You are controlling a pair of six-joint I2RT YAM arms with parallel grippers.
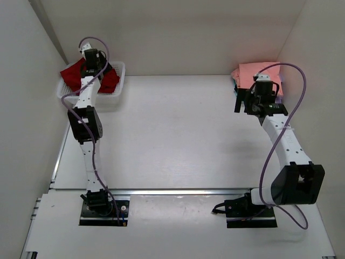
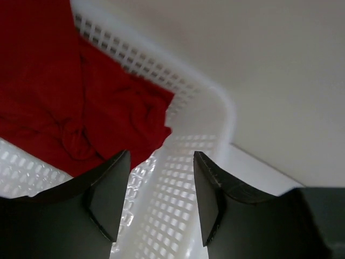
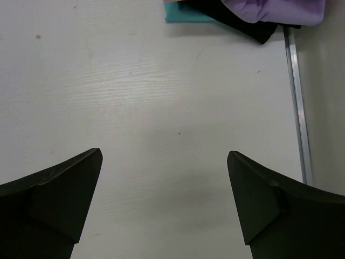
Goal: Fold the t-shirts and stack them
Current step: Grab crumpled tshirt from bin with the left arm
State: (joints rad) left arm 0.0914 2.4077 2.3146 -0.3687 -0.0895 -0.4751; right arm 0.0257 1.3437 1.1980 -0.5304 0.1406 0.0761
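Dark red t-shirt lies crumpled in the white mesh basket at the far left corner of the bench. The left gripper hangs over the basket's wall, jaws parted, nothing between them; the red cloth sits just beyond the left finger. A folded stack sits in the far right corner, salmon pink t-shirt on top. The right wrist view shows the lavender t-shirt, black t-shirt and teal t-shirt edges beneath. The right gripper hovers over bare bench near that stack, jaws spread wide, released, holding nothing.
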